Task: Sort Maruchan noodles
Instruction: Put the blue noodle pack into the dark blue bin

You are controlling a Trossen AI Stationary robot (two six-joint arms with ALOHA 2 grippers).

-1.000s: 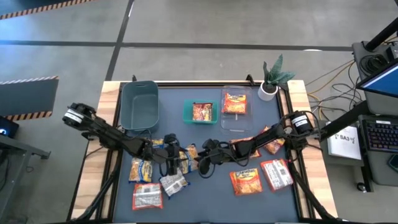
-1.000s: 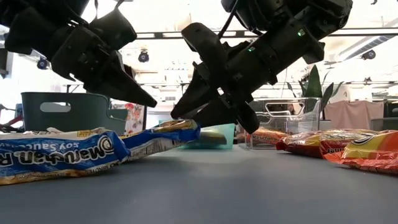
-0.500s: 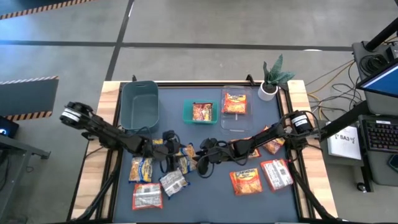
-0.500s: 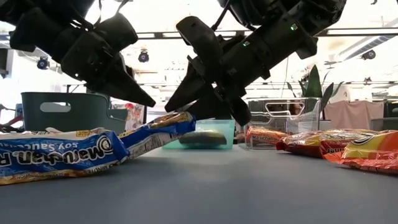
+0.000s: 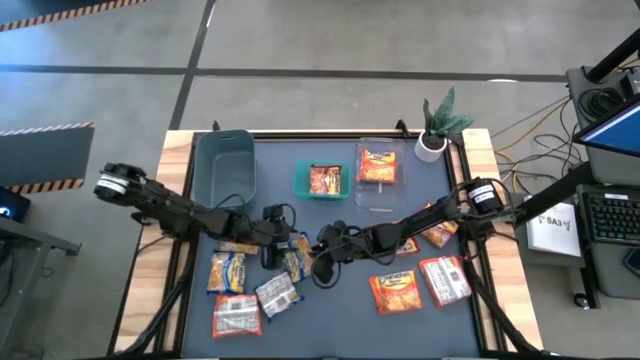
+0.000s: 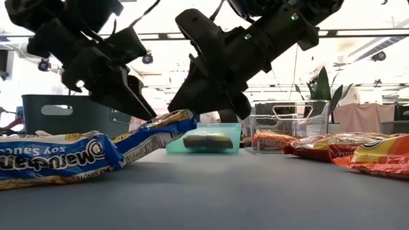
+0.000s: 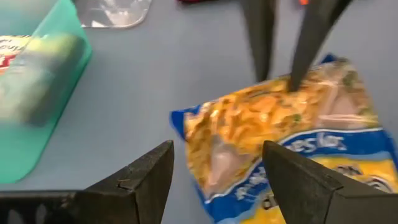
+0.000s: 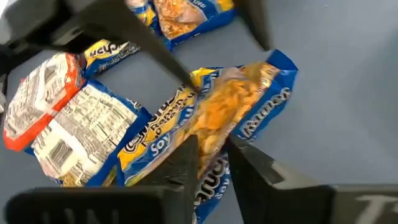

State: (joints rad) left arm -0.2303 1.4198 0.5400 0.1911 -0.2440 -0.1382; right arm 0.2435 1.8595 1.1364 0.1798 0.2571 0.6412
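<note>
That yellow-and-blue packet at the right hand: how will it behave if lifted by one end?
Probably light: the yellow-and-blue packet is small and flat. Its wrapper looks glossy and crinkled, so it may slip from the right hand. It overlaps a neighbouring packet, so lifting might drag that along.

Left gripper (image 5: pixel 283 243) spread; right gripper (image 5: pixel 322 263) pinched.

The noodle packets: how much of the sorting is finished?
Two orange packets sit in bins: the green tray and the clear bin. The right hand pinches a yellow-and-blue packet; the left hand is open beside it. Most packets lie loose on the table; the teal bin looks empty.
</note>
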